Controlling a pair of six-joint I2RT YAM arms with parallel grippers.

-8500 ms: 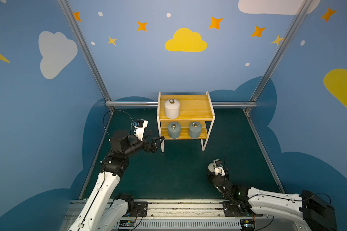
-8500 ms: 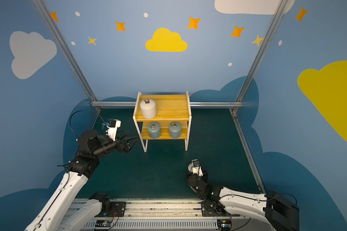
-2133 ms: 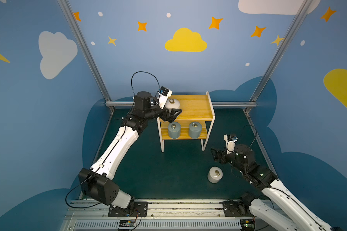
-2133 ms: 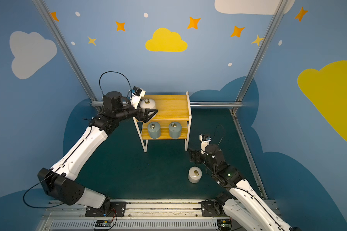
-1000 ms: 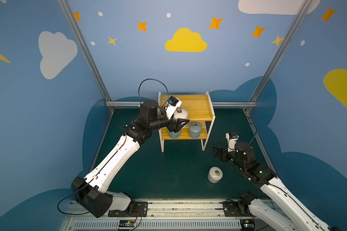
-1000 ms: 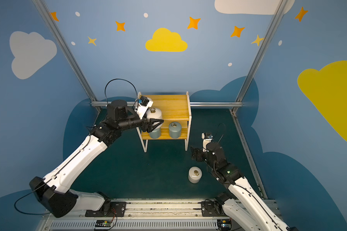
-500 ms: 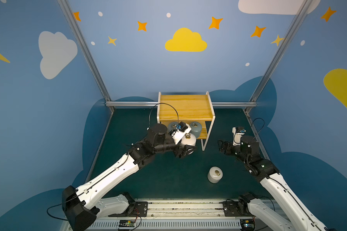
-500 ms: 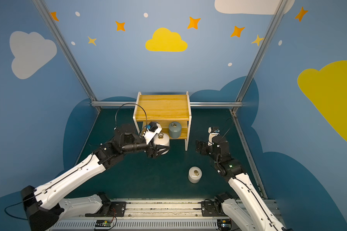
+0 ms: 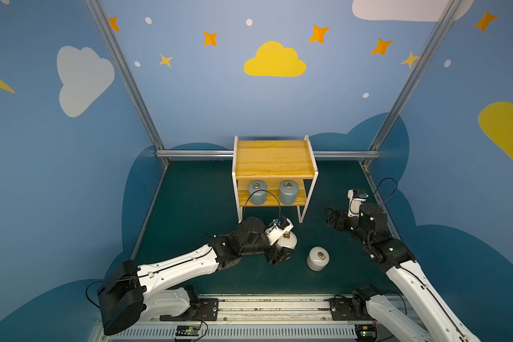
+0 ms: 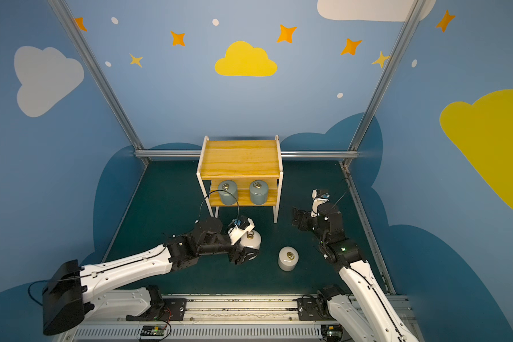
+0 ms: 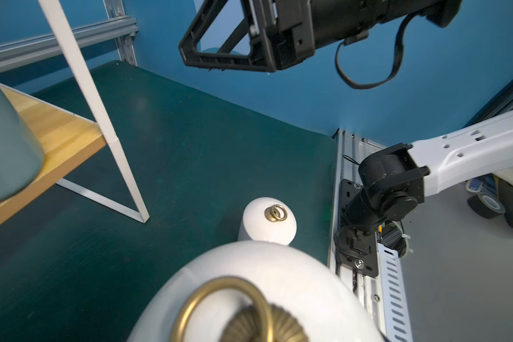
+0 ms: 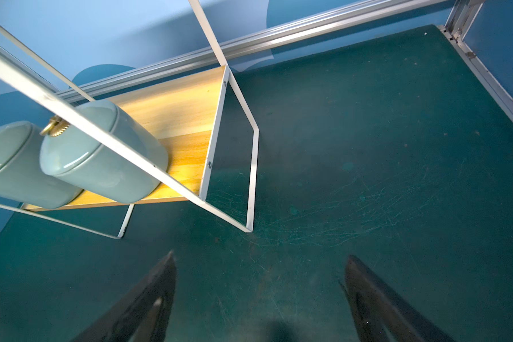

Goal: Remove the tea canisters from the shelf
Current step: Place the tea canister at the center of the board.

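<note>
The shelf [image 9: 274,160] stands at 12 o'clock of the green mat [image 9: 190,213], with two canisters on its lower board and two white ones off it.
Bare mat runs from 9 o'clock to the shelf's left legs. Near centre, the left gripper [image 9: 282,251] is clenched on the held white canister [image 9: 288,241], just beyond the shelf's front legs at 6 o'clock; mat contact cannot be told. The left-hand grey-blue canister [image 9: 257,194] and right-hand grey-blue canister [image 9: 288,193] sit near the board's front edge. The loose white canister [image 9: 317,258] stands upright at 4 o'clock of the held one, apart. The right gripper [image 9: 330,217], jaws spread and holding nothing, hovers at 3 o'clock, between the shelf's leg and the side rail [image 9: 369,177].
</note>
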